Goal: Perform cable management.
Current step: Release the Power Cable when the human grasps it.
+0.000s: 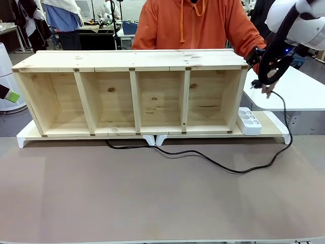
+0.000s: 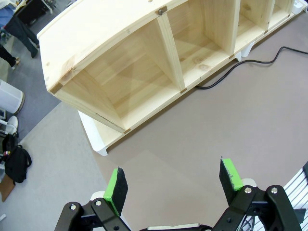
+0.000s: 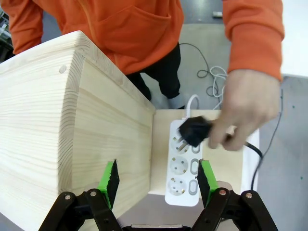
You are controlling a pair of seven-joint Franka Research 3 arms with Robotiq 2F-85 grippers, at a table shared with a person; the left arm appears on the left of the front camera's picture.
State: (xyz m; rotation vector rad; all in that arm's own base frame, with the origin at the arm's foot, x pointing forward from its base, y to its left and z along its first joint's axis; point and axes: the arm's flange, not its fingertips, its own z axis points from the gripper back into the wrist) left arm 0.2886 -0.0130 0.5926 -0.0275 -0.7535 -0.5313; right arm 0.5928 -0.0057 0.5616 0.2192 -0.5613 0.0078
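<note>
The black cable [image 1: 203, 156] runs from under the wooden shelf [image 1: 132, 61] across the table, loops right and rises to the person's hand [image 1: 266, 87]. In the right wrist view that hand [image 3: 245, 106] holds the black plug [image 3: 194, 130] just above the white power strip [image 3: 183, 168], with the cord trailing off to the right. My right gripper [image 3: 158, 175] hangs open above the shelf's right end and the strip, holding nothing. My left gripper [image 2: 171, 180] is open over bare table near the shelf's left end [image 2: 96, 33]; the cable [image 2: 250, 65] lies far from it.
The shelf stands on a white riser [image 1: 23, 140] along the table's far half, with the power strip [image 1: 249, 121] on the riser's right end. A person in an orange hoodie [image 1: 193, 25] stands behind the shelf. A white table [image 1: 299, 91] is at the right.
</note>
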